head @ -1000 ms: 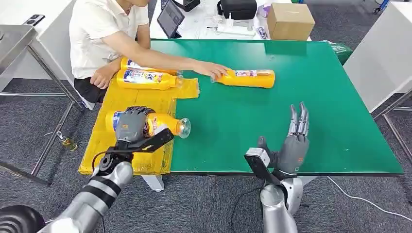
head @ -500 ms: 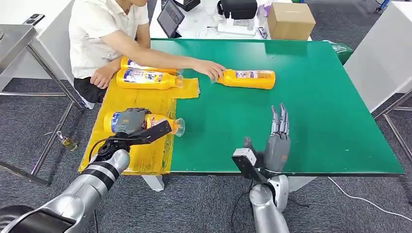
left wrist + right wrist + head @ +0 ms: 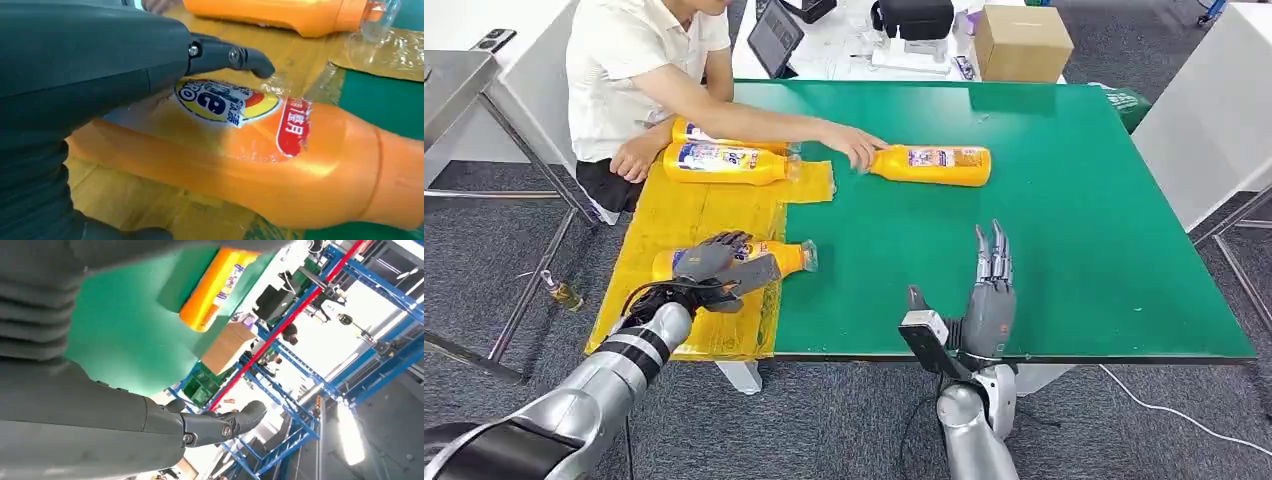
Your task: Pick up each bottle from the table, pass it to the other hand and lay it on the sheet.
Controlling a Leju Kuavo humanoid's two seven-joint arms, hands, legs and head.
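An orange bottle lies on its side on the yellow sheet, its clear cap over the sheet's edge towards the green table. My left hand opens over its labelled middle, fingers over the top and thumb along the front. Up close, a finger reaches across the bottle above the label. My right hand stands open with straight fingers at the table's near edge, holding nothing. Another orange bottle lies on the green surface farther back, also seen as the bottle past my right hand.
A seated person reaches across from the far left, one hand touching the neck end of the far bottle. Two more orange bottles lie on the back of the sheet. A cardboard box stands behind the table.
My left hand has lowered the bottle onto the sheet. My right hand moved back and left towards the table's near edge. The person's hand stays at the far bottle.
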